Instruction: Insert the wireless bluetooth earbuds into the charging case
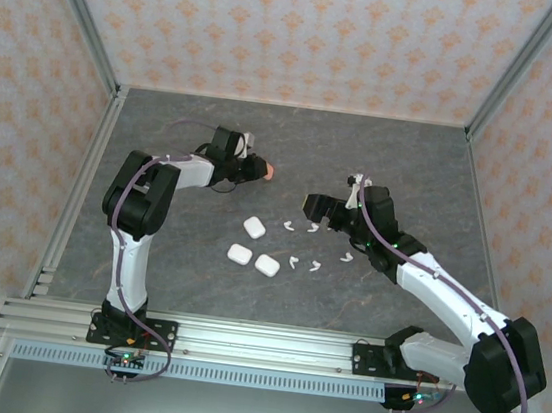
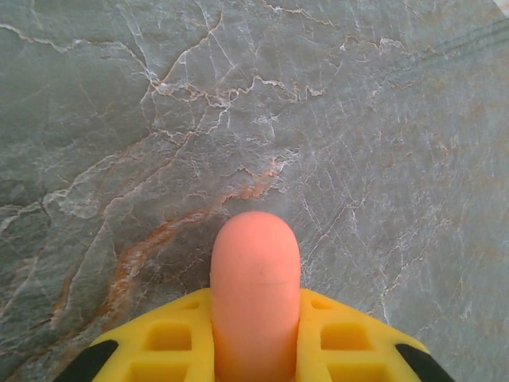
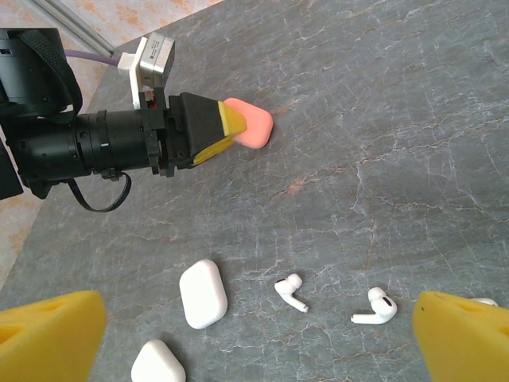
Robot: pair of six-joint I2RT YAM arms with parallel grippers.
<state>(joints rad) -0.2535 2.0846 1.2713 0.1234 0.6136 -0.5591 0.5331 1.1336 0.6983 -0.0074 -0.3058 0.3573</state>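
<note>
A coral-pink charging case sits between the yellow fingers of my left gripper, which is shut on its sides. From above, that gripper holds the case at the back middle of the table. My right gripper stands open, nothing between its fingers, well above two white earbuds. From above it hovers just behind these earbuds. More white earbuds lie nearer the front. The right wrist view shows the pink case low over the table.
Three shut white charging cases lie in the middle of the grey marble table. Two of them appear left of my right gripper. Patterned walls enclose the table on three sides.
</note>
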